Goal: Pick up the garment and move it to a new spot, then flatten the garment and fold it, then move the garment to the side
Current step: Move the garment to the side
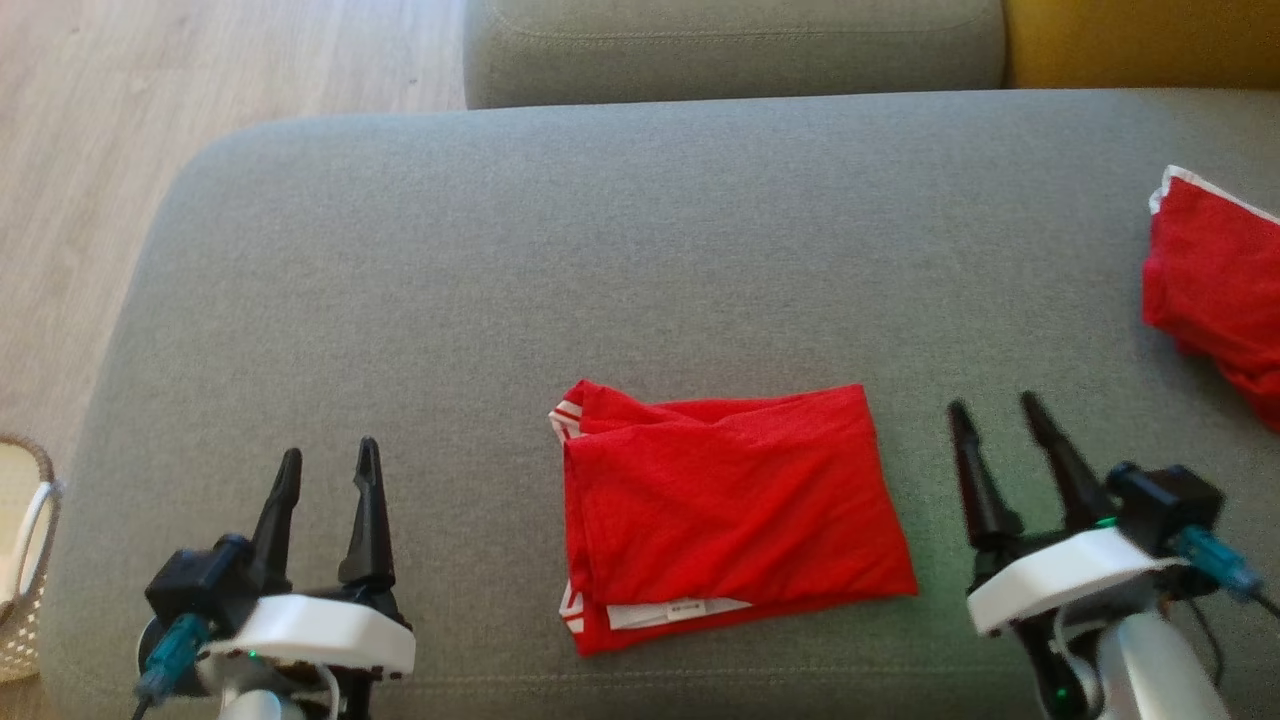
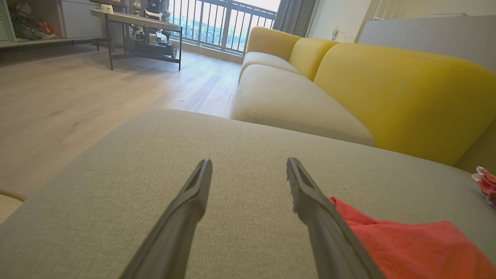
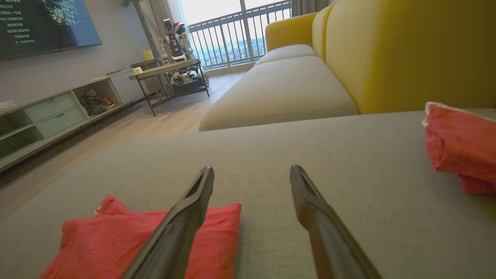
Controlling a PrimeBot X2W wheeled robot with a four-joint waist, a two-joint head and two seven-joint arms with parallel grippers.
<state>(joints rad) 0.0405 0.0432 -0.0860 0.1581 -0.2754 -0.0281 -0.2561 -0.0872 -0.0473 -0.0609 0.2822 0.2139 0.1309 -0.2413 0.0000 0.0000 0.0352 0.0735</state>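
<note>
Starting with the head view. Looks done with the folding: spotting the garment (image 1: 730, 515) as a tidy red rectangle near the front edge of the grey cushion (image 1: 500, 250), with a label strip and white trim peeking out along the bottom and left. Sitting between the two arms, touching neither. Left gripper (image 1: 330, 455) well off to its left, fingers spread wide, nothing in them. Right gripper (image 1: 995, 405) just beside the garment's right edge, also spread and empty. Guessing both are kept clear of the fold to avoid dragging a layer loose. Also noticing a second red piece (image 1: 1215, 285) far right on the same cushion, well apart, maybe marking the "side" spot. Woven basket (image 1: 25, 560) down on the floor at the left.

Over to the left wrist view. Left gripper (image 2: 248, 161) released, fingers low over bare fabric, aimed toward the yellow backrest (image 2: 407, 89). Catching the garment (image 2: 410, 248) at lower right, partly hidden behind the right-hand finger.

Then the right wrist view. Right gripper (image 3: 252, 168) let go as well, nothing pinched. Garment (image 3: 97, 240) at lower left, partly behind the left-hand finger, and the second red piece (image 3: 461, 147) off to the right.

Reckon only the last step left: grabbing the folded stack and shifting it sideways. Worth pinching through all the layers, otherwise risking the fold falling open.
</note>
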